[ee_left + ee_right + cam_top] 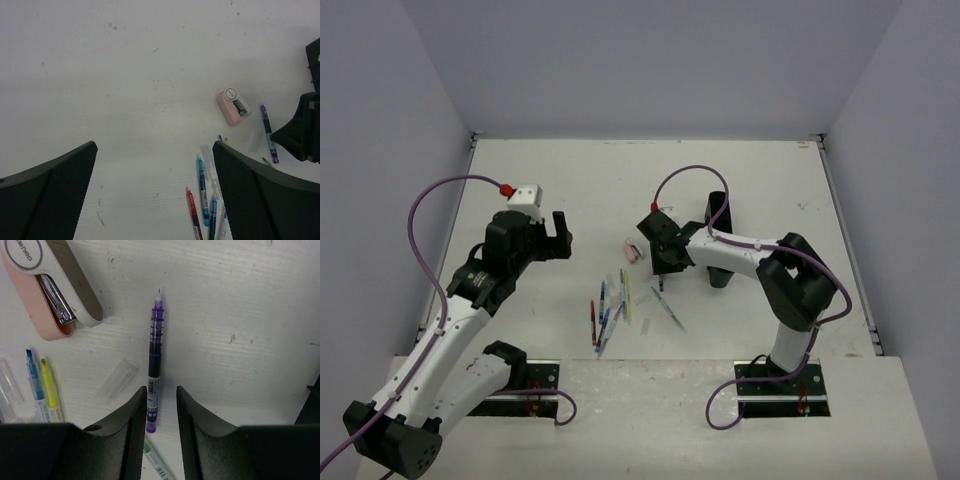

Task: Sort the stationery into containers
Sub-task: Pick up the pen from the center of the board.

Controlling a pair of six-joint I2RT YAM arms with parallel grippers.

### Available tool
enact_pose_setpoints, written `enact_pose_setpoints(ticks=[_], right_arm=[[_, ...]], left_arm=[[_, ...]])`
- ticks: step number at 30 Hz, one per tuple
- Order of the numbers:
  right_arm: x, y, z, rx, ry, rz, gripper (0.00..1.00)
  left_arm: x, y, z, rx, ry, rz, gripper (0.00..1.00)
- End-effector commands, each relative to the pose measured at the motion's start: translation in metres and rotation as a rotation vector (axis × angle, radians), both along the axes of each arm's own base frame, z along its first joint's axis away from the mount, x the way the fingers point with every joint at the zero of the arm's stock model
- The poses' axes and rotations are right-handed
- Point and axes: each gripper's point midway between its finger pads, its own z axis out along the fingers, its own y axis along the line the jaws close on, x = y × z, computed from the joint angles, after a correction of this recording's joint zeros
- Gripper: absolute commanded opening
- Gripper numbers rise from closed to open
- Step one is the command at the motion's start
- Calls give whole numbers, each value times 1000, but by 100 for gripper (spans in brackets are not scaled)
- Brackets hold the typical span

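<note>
White tabletop (570, 180): right gripper (161, 392) is straddling the slim purple pen (155, 340) beside the pink-and-white stapler (40, 290), jaws standing narrowly apart, not yet gripping. Next I'd expect a squeeze, then a carry to the long black plastic tray (717, 208). Left gripper (154, 147) is hovering wide open, empty.

A white bench (570, 180) fills the middle of the scene, its painted surface dull and lightly scuffed. Close up it shows faint grain lines, a scatter of small dark specks (112, 25) and a short thin scratch (156, 49). A pale lavender back wall (650, 60) rises at its far edge, with a matching left wall (380, 150) and right wall (910, 150) closing in both sides. A thin metal strip (847, 250) runs along the bench's right edge. Nearest the camera lies a separate speckled off-white panel (650, 420).
</note>
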Motion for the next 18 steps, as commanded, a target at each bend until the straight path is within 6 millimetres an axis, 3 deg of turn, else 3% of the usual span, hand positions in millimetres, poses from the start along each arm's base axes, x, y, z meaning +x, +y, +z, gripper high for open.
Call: enact_pose_setpoints(ticks=[1,9,13,15,18], right_arm=[[-4,5,-11,6,17,-13,28],[-10,-5,-28,-36,49,-24,23],[-13,-12,-32,-57,57,-30,6],[-14,-16,-29,-73,52,-34,0],[-9,-22,-9,-70,0,-43,0]], left_arm=[[4,-3,4,-6,-34,-18,100],[2,-1,6,-6,-41,-16,100],[4,-2,6,-2,-36,-13,100],[6,-3,5,-3,-20,-16,100],[13,-9,12,-18,-5,-17,100]])
